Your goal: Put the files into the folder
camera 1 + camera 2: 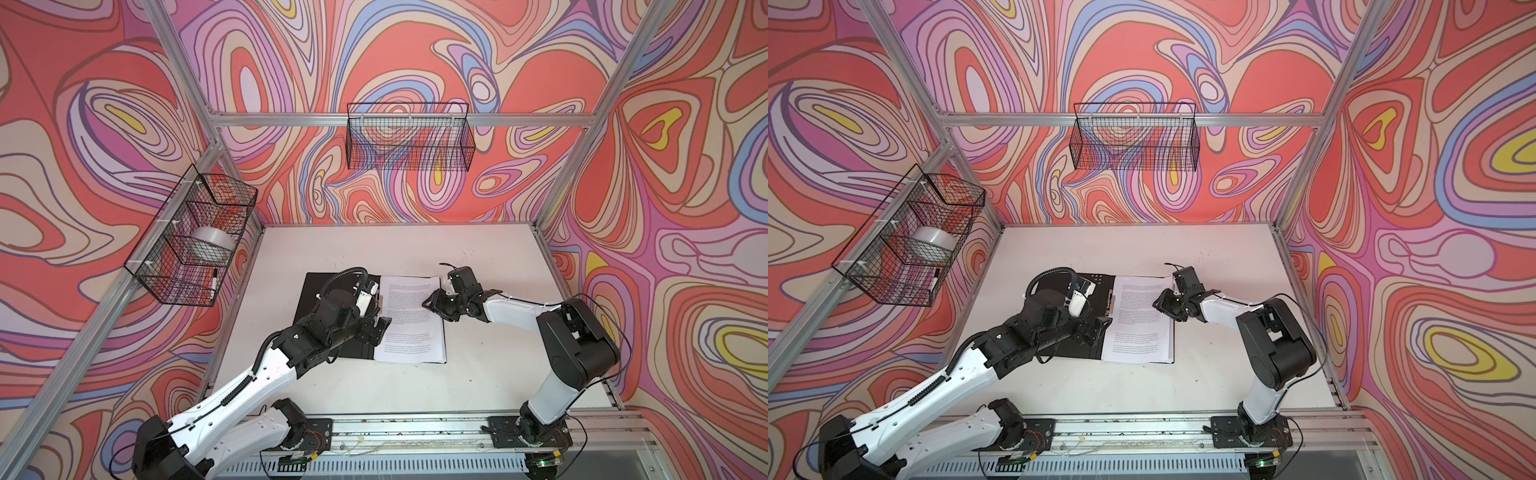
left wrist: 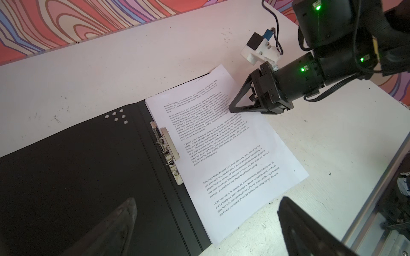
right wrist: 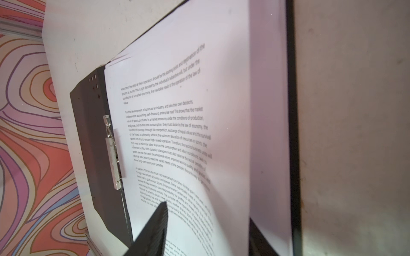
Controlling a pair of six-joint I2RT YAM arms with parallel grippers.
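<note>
Top views: folder [image 1: 316, 299] open flat near the middle of the bench [image 1: 478, 374], black inside up, files [image 1: 411, 320] stacked on its right half with one long edge along the spine. Left end effector [image 1: 380, 330] well above the spine, jaws spread wide, nothing in them; likely placed there to be within reach of the clip. Right end effector [image 1: 1158, 304] above the files on the side toward the bench's far edge, tips aimed down at the print. Left wrist view: metal clip [image 2: 166, 146] on the folder's [image 2: 77, 166] spine, touching or just over the files' [image 2: 221, 155] inner edge, overlap with the sheets not discernible; far corner of the stack slightly fanned, so not yet squared. Own two fingers [image 2: 119, 221] far apart, empty. Right end effector [image 2: 231, 108] side-on here, tip just above the top sheet, gap between jaws hidden at this angle. Right wrist view: two dark fingers [image 3: 155, 228] partly apart with printed paper showing between them, no sheet pinched as far as visible; what looks like the folder's black edge [image 3: 290, 110] peeking out past the files on the side toward the bench's right edge. Judged from this layout: files already lying in the folder; alignment, clamping and closing of the cover not yet done.
</note>
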